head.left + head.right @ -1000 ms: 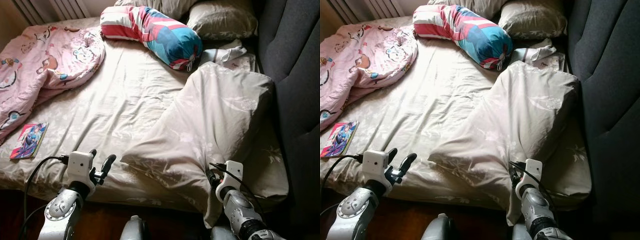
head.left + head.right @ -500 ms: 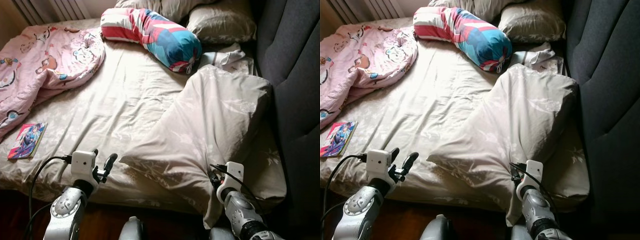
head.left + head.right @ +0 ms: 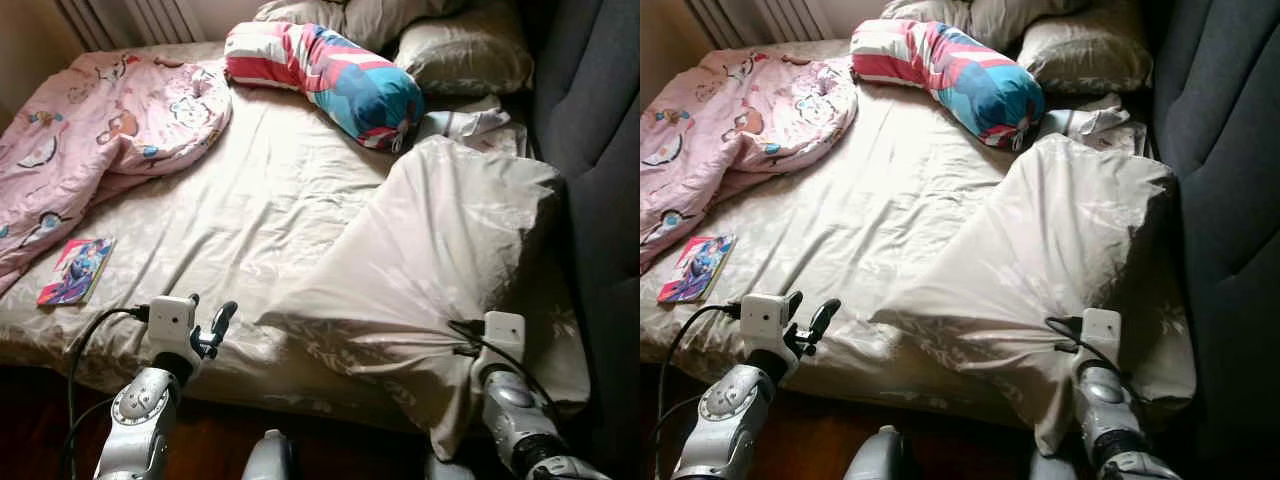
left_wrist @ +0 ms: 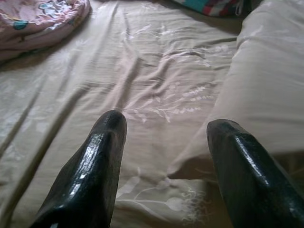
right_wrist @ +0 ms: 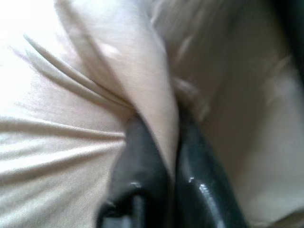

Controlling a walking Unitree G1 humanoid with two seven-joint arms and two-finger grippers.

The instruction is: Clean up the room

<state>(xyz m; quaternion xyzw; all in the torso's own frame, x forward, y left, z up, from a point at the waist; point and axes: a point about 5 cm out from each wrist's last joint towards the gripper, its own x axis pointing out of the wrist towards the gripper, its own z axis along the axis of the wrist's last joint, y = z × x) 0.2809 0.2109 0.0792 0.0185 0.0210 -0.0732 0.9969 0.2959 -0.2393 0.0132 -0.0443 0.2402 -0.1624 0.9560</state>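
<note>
**Pillow being pinched at the bed's near edge**

Beige sheets are covering the bed (image 3: 250,200). A fold of the beige pillow (image 3: 440,250), which is lying on the bed's right side, is being pinched between the pressed-together fingers of the right gripper (image 5: 164,161). The left gripper (image 4: 166,156) is being held spread above the sheet, beside the pillow's corner. A book (image 3: 76,271) is lying near a pink blanket (image 3: 100,130).

One pink blanket (image 3: 100,130), one bolster (image 3: 330,80), three pillows (image 3: 470,55), one book (image 3: 76,271).
</note>
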